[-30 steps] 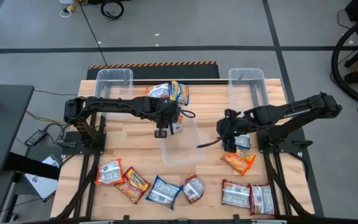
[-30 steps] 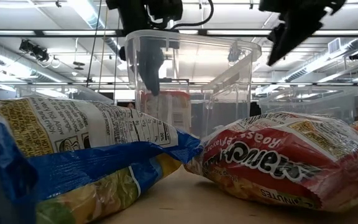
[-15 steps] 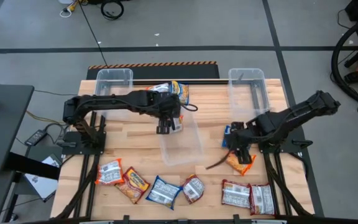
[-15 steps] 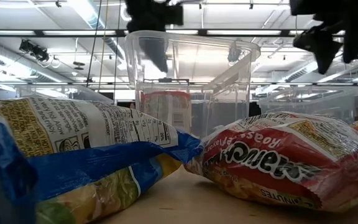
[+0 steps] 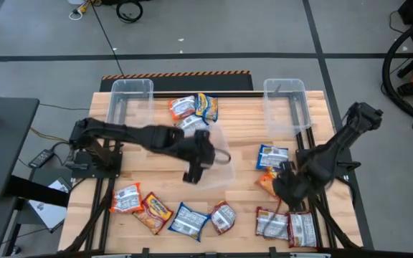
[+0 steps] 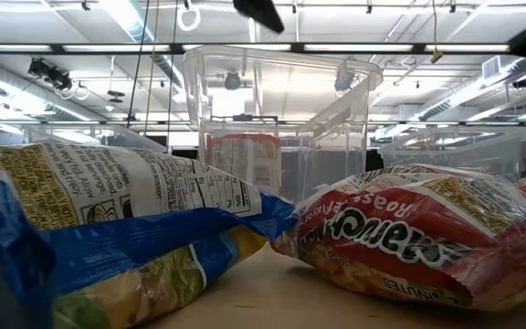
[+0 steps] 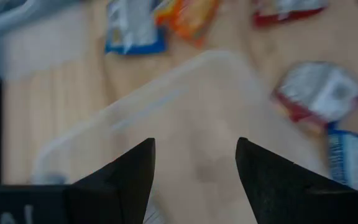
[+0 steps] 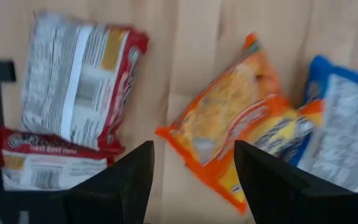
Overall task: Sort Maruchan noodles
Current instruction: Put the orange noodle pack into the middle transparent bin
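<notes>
Noodles first: the right gripper [image 5: 284,188] hangs with fingers spread and nothing between them, right over an orange packet [image 8: 229,140] lying slantwise on the table [image 5: 242,154], long axis diagonal. A blue packet [image 8: 340,130] touches its far end; two dark red packets [image 8: 79,81] lie just beside. Left gripper [image 5: 192,175], also spread and bare, hovers over the clear bin [image 5: 214,168] mid-table, well apart. Right arm is nearer, with nothing blocking.

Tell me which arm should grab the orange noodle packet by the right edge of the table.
Right. The right gripper hangs open just beside the orange packet, which is in the middle of its wrist view. The left gripper is over the middle clear bin, farther away.
</notes>
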`<state>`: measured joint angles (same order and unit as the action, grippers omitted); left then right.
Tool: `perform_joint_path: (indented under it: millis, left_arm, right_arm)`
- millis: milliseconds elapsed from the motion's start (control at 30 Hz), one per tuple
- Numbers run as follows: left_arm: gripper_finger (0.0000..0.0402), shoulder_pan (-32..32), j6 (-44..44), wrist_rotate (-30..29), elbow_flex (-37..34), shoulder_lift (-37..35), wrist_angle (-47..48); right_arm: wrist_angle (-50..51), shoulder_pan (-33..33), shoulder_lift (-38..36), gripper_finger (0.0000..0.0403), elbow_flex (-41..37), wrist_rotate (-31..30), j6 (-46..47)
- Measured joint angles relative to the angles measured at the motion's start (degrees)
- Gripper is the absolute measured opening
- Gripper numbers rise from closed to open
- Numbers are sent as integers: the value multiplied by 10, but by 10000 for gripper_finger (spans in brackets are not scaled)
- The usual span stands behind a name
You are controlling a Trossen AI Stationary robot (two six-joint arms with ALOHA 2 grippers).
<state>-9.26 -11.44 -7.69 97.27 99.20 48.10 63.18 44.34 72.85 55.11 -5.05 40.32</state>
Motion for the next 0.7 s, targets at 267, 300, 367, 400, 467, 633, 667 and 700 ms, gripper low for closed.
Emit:
perform_joint_path:
  millis: [267, 300, 367, 400, 467, 633, 667, 700]
  left_arm:
    - [226, -67, 62, -4, -1, -2, 51]
    - [226, -72, 83, -9, -1, -4, 61]
    - [226, -81, 122, -27, 0, -5, 79]
    - [226, -87, 139, -32, 0, -6, 91]
    - [226, -97, 168, -32, 0, -8, 95]
    - [226, -125, 217, -38, 0, -12, 88]
    - [226, -131, 224, -47, 0, -12, 86]
    - [226, -136, 230, -55, 0, -12, 86]
  right_arm:
    - [-4, 127, 130, 227, -25, -31, 102]
    - [-3, 138, 149, 227, -29, -40, 114]
    - [-3, 154, 182, 226, -35, -46, 127]
    - [-4, 158, 199, 224, -37, -44, 128]
    - [0, 164, 229, 218, -42, -33, 128]
    - [0, 172, 278, 192, -42, -85, 135]
    - [-1, 172, 285, 186, -41, -98, 135]
    - [-1, 173, 292, 180, -41, -108, 130]
